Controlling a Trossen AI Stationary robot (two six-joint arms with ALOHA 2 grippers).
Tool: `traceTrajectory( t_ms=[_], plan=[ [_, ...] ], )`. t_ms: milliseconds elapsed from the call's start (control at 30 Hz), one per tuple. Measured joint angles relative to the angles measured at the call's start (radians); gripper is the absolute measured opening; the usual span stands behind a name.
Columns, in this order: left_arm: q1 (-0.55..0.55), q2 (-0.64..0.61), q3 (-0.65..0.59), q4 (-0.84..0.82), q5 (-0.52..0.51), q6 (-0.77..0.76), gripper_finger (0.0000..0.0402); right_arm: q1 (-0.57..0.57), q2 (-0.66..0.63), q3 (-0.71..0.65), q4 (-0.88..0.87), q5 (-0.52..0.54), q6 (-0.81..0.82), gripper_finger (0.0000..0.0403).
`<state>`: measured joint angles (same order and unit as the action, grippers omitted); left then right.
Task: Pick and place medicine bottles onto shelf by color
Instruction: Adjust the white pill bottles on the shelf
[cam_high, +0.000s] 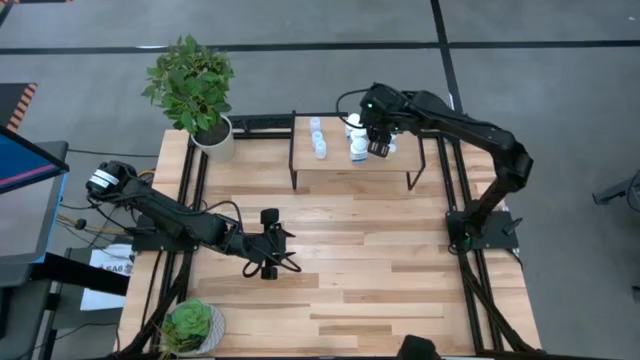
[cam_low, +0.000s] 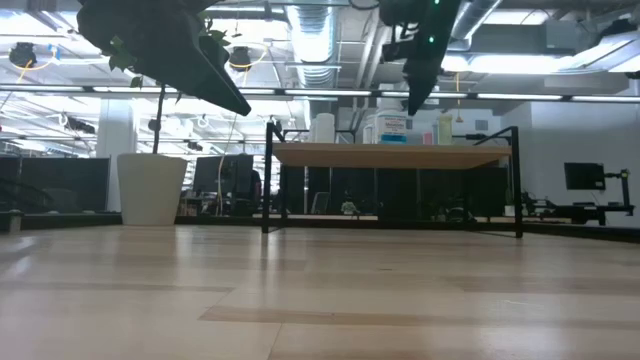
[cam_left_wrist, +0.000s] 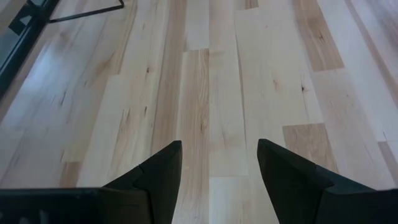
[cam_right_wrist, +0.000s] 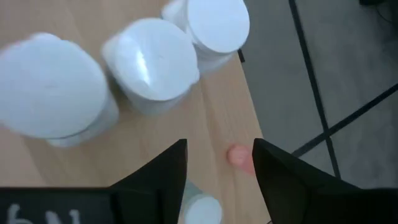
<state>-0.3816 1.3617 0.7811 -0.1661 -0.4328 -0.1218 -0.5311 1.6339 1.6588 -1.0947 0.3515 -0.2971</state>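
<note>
From above, the right pincer (cam_high: 378, 141) hangs over white medicine bottles (cam_high: 356, 150) on the low light-wood shelf (cam_high: 352, 168). Its wrist view shows fingers spread, empty. The left pincer (cam_left_wrist: 217, 180), spread, hovers above the striped wooden counter (cam_left_wrist: 211, 74).

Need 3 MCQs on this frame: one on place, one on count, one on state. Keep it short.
1. Where is the right tool?
A. over the shelf
B. beside the potted plant
C. over the table's near edge

2. How many chunky white bottles show in the right wrist view?
A. one
B. three
C. six

3. How is the left tool?
A. shut on a bottle
B. open and empty
C. out of view

Key: 1 A, the high view has it above the shelf's right part. 2 B, three white caps stand together there. 3 B, the left wrist view shows bare tabletop between its spread fingers.
</note>
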Motion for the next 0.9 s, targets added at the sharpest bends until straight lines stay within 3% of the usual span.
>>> traceTrajectory(
  t_ms=[333, 567, 900],
  plan=[
    [0.000, 0.000, 0.000, 0.000, -0.001, 0.004, 0.0199, -0.012, 0.041, 0.001, 0.050, -0.008, -0.059, 0.0177],
    [0.000, 0.000, 0.000, 0.000, -0.001, 0.004, 0.0199, -0.001, 0.041, 0.000, 0.059, -0.088, -0.079, 0.0177],
    [0.000, 0.000, 0.000, 0.000, -0.001, -0.015, 0.0199, 0.014, 0.035, 0.000, 0.071, -0.082, -0.078, 0.0173]
  ],
)
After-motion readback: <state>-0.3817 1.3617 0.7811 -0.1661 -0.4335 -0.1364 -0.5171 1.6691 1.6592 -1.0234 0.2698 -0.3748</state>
